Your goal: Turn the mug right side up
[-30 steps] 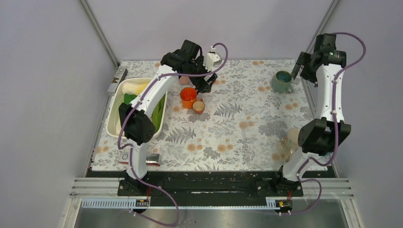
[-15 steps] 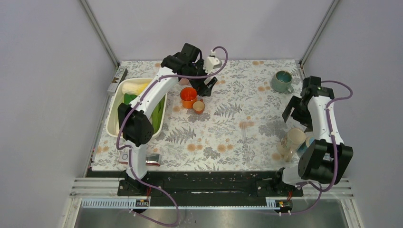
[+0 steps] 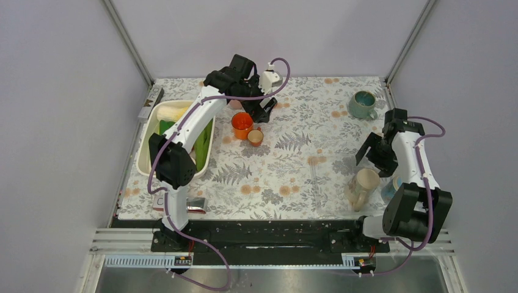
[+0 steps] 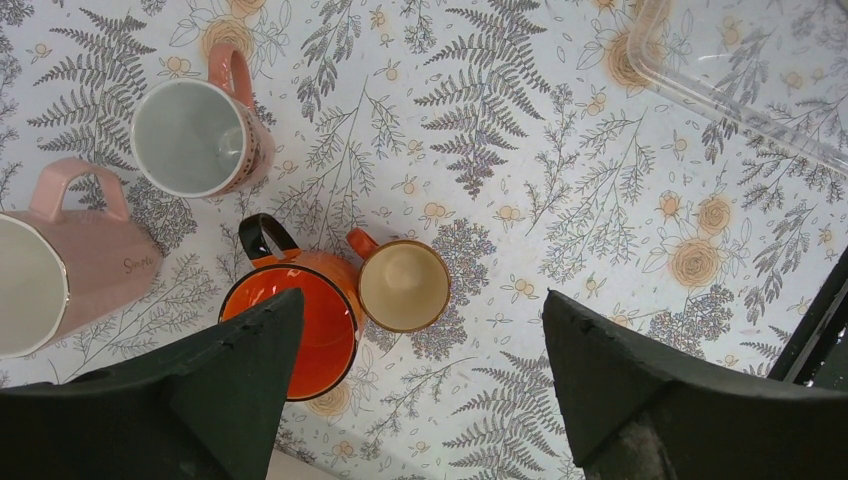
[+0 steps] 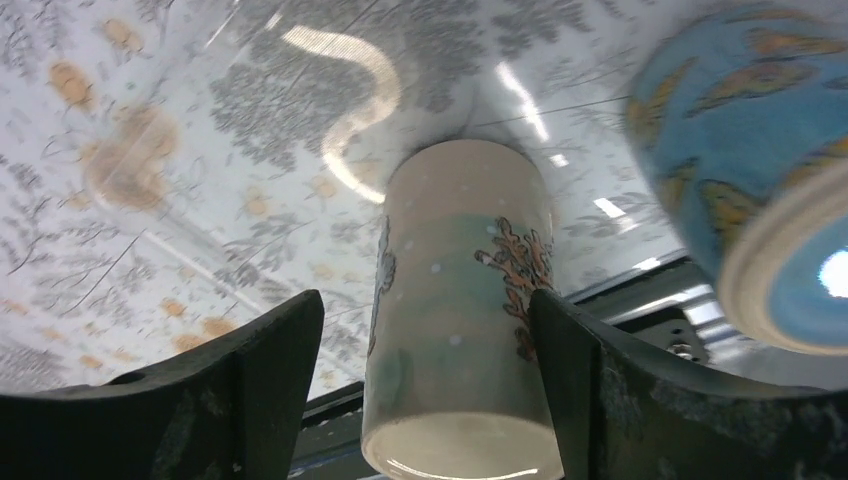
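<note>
A cream mug [image 3: 365,185] with a coral and teal pattern stands near the front right of the table, flat closed end up. In the right wrist view the mug [image 5: 460,300] shows between my open fingers, the right one pushing against its side. My right gripper [image 3: 370,152] is just behind and above it, empty; it also shows in its own wrist view [image 5: 425,300]. My left gripper [image 3: 264,108] is open and empty at the back, above an orange mug [image 4: 290,325] and a small tan cup [image 4: 403,287]; it also shows in its own wrist view [image 4: 420,310].
A blue butterfly cup [image 5: 750,170] stands right beside the cream mug. A green mug [image 3: 363,104] sits at the back right. A white mug with a pink handle [image 4: 195,135] and a pink mug [image 4: 60,280] are near the orange one. A white bin [image 3: 146,155] is on the left.
My right arm has swung from the back right corner beside the green mug down to the front right, over the cream mug. My left arm has hardly moved.
</note>
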{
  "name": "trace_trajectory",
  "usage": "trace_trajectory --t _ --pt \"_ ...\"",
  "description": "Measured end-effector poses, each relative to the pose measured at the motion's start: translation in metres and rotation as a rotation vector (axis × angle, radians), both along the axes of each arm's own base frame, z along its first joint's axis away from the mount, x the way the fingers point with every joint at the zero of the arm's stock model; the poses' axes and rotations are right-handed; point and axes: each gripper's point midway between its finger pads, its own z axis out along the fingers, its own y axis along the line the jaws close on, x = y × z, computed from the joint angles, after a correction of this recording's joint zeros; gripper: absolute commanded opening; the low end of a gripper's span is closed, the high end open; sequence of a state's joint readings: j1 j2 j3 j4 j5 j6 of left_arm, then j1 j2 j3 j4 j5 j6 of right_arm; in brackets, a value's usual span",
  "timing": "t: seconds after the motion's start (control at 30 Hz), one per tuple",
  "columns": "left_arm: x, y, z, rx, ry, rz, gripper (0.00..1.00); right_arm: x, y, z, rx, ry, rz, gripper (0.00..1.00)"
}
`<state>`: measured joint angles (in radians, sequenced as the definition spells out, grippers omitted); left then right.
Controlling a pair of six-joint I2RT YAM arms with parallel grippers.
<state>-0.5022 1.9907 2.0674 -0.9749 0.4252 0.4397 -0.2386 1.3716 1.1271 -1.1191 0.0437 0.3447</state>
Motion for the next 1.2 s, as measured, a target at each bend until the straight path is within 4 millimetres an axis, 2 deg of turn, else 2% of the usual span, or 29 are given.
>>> trace_trajectory --t 0.27,0.33,0.47,0.6,0.7,0.8,0.87,1.03,1.1,1.2 --pt "0.0 0.0 0.0 0.0 0.0 0.0 0.92 0.009 0.07 -0.005 0.181 -0.025 0.128 0.86" --pt "0.0 0.0 0.0 0.0 0.0 -0.001 0.92 0.011 0.081 -0.004 0.201 -0.021 0.163 0.89" --pt "0.0 0.0 0.0 0.0 0.0 0.0 0.92 0.02 0.085 0.009 0.19 -0.038 0.214 0.99" --pt "0.0 0.0 0.0 0.0 0.0 0.0 0.92 0.034 0.092 0.041 0.112 -0.096 0.339 0.99" --pt "0.0 0.0 0.0 0.0 0.0 0.0 0.92 0.034 0.092 0.063 0.056 -0.125 0.391 1.0" --pt "0.0 0.0 0.0 0.0 0.0 -0.001 0.93 0.013 0.087 0.07 0.036 -0.096 0.378 0.99" --pt "0.0 0.0 0.0 0.0 0.0 -0.001 0.93 -0.009 0.086 0.07 0.039 -0.064 0.367 0.99" --pt "0.0 0.0 0.0 0.0 0.0 -0.001 0.93 -0.069 0.094 0.047 0.054 0.083 0.376 0.99" --pt "0.0 0.0 0.0 -0.002 0.001 -0.002 0.93 -0.08 0.097 0.038 0.055 0.131 0.37 0.99" --pt "-0.001 -0.001 0.0 -0.005 0.003 -0.006 0.93 -0.087 0.102 0.03 0.048 0.157 0.363 0.99"
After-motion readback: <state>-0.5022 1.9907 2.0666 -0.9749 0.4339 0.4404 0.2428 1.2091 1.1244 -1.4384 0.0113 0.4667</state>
